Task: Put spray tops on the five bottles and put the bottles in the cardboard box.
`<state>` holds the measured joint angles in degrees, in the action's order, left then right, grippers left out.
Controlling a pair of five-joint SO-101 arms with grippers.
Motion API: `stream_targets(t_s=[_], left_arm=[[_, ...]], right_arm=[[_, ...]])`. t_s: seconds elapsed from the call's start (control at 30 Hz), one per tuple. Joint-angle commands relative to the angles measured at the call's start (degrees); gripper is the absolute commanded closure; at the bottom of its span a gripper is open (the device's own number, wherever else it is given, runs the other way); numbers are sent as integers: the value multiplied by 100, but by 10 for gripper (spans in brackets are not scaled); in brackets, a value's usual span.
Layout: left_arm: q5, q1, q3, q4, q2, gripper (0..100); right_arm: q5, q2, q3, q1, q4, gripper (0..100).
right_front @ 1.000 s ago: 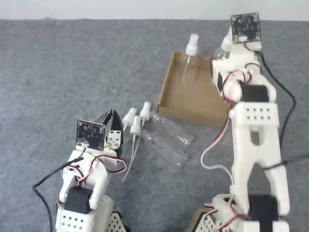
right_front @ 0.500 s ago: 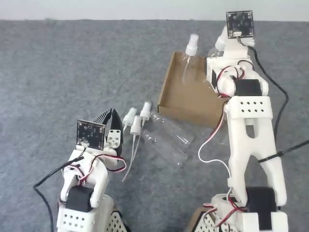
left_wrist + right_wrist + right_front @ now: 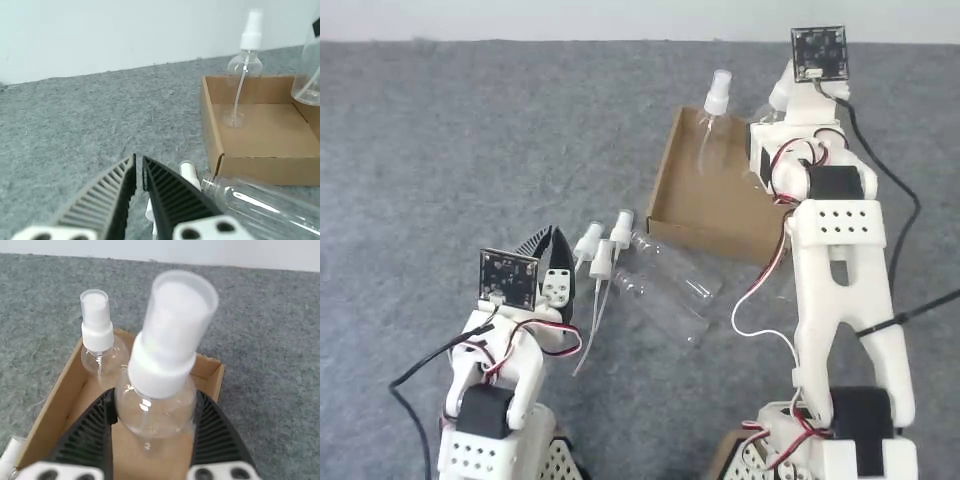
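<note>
Your right gripper (image 3: 154, 427) clamps a capped spray bottle (image 3: 162, 365) over the cardboard box (image 3: 52, 410), perhaps not yet touching; lower, then release. Your left gripper (image 3: 139, 172) sits closed, empty.

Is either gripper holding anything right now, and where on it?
The right gripper holds a bottle by its clear body, just below its white spray top, over the cardboard box. The left gripper holds nothing.

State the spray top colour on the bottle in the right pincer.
White spray top; best in right wrist view.
</note>
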<state>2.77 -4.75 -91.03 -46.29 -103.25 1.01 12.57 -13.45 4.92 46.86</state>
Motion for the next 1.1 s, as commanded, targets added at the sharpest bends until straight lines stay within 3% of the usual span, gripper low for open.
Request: stream_targets(t_s=[0.0, 0.5, 1.07], left_arm=[[35, 9, 40, 149, -79, 989], [26, 281, 163, 141, -79, 989], [26, 255, 154, 149, -79, 989]], right_arm=[[-53, 119, 88, -57, -75, 992], [-53, 75, 132, -40, -189, 992], [-79, -1253, 79, -321, -1745, 992]])
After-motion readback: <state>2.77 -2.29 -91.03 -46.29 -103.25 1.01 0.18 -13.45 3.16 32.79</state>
